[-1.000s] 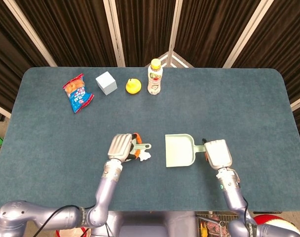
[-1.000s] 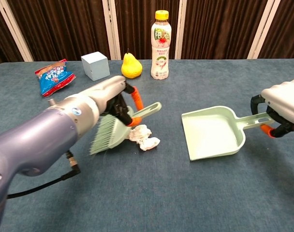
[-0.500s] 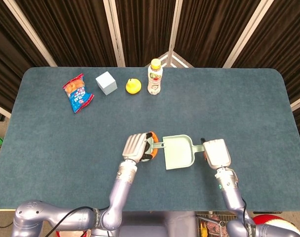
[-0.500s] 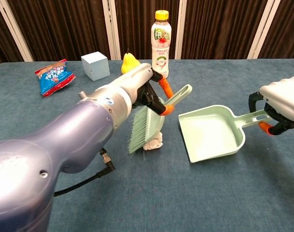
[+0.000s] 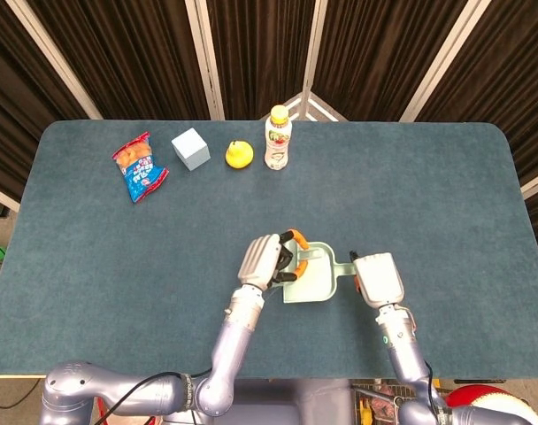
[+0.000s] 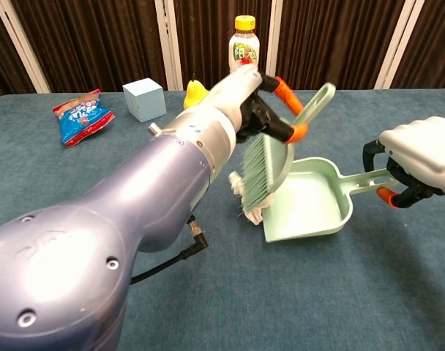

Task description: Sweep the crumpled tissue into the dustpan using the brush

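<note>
**A:** My left fingers (image 6: 260,88) are wrapped around the brush (image 6: 270,164) handle, holding it tight, with the handle slanting up and away and the bristles pointing down at the mouth of the dustpan (image 6: 310,212).

**B:** And the other side?

**A:** My right hand (image 6: 419,157) is curled round the dustpan's handle, gripping it. In the head view that hand (image 5: 377,280) sits just right of the pan (image 5: 313,285), and my left hand (image 5: 262,260) covers the pan's left lip.

**B:** Where's the crumpled tissue?

**A:** The crumpled tissue (image 6: 246,199) is right at the dustpan's open edge, tucked behind the bristles and touching them. Only white bits of it show in the chest view; from above my hand hides it. Whether it's past the lip or just in front of it, I can't tell.

**B:** Where is all this on the table?

**A:** Near the middle of the table (image 5: 92,266), toward the near edge. Along the far edge, from the left: a snack bag (image 5: 141,166), a pale cube (image 5: 190,148), a yellow pear (image 5: 239,154) and a drink bottle (image 5: 279,138) standing upright. All four are well apart from the dustpan.
</note>
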Available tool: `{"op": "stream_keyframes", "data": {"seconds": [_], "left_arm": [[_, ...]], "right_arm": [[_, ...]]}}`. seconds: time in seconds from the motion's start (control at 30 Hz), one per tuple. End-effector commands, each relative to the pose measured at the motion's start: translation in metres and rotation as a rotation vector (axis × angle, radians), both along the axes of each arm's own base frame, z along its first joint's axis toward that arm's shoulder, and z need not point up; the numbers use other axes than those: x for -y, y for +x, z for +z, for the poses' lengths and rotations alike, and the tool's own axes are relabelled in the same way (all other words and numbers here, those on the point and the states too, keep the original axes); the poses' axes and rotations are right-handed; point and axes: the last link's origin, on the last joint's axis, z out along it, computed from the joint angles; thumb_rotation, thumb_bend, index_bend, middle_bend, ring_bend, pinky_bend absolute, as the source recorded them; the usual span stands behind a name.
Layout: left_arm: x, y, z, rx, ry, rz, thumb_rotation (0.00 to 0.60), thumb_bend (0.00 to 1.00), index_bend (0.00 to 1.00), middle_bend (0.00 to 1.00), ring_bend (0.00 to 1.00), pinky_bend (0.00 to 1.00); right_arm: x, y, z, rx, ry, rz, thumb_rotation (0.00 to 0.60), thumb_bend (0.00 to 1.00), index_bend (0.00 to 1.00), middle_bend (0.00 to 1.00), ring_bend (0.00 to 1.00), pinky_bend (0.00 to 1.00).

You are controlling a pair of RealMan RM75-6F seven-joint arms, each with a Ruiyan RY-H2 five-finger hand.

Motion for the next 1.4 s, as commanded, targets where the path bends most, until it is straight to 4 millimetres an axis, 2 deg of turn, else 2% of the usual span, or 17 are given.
{"op": "stream_keyframes", "data": {"seconds": [0.03, 0.23, 0.43, 0.67, 0.9, 1.17, 1.4], "left_arm": [[0.0, 0.003, 0.011, 0.056, -0.001, -0.021, 0.6, 0.64, 0.76, 1.0, 1.0, 1.0], [-0.006, -0.003, 0.031, 0.064, 0.028, -0.043, 0.6, 0.64, 0.75, 1.0, 1.0, 1.0], [-0.014, -0.027, 0.042, 0.024, 0.041, -0.027, 0.6, 0.64, 0.75, 1.0, 1.0, 1.0], [-0.017, -0.053, 0.039, -0.139, 0.04, -0.033, 0.6, 0.64, 0.76, 1.0, 1.0, 1.0], [-0.017, -0.066, 0.035, -0.179, 0.028, -0.021, 0.6, 0.64, 0.76, 1.0, 1.0, 1.0], [-0.014, -0.073, 0.029, -0.21, 0.014, -0.017, 0.6, 0.64, 0.76, 1.0, 1.0, 1.0], [-0.013, -0.068, 0.02, -0.216, 0.005, -0.026, 0.6, 0.64, 0.76, 1.0, 1.0, 1.0]], "right_arm": [[-0.001, 0.0, -0.001, 0.0, 0.001, -0.002, 0.6, 0.51, 0.59, 0.86, 0.9, 0.93], [-0.002, 0.0, 0.0, -0.005, -0.006, -0.001, 0.6, 0.51, 0.59, 0.86, 0.9, 0.93], [-0.002, -0.001, -0.001, -0.005, -0.01, -0.008, 0.6, 0.51, 0.59, 0.86, 0.9, 0.93], [-0.004, 0.001, -0.006, -0.013, 0.001, 0.003, 0.6, 0.51, 0.59, 0.86, 0.9, 0.93], [-0.003, -0.002, -0.007, -0.032, -0.004, 0.01, 0.6, 0.51, 0.59, 0.86, 0.9, 0.93], [-0.003, -0.005, -0.008, -0.032, -0.004, 0.005, 0.6, 0.51, 0.59, 0.86, 0.9, 0.93], [-0.004, -0.005, -0.009, -0.028, -0.001, 0.007, 0.6, 0.51, 0.59, 0.86, 0.9, 0.93]]}}
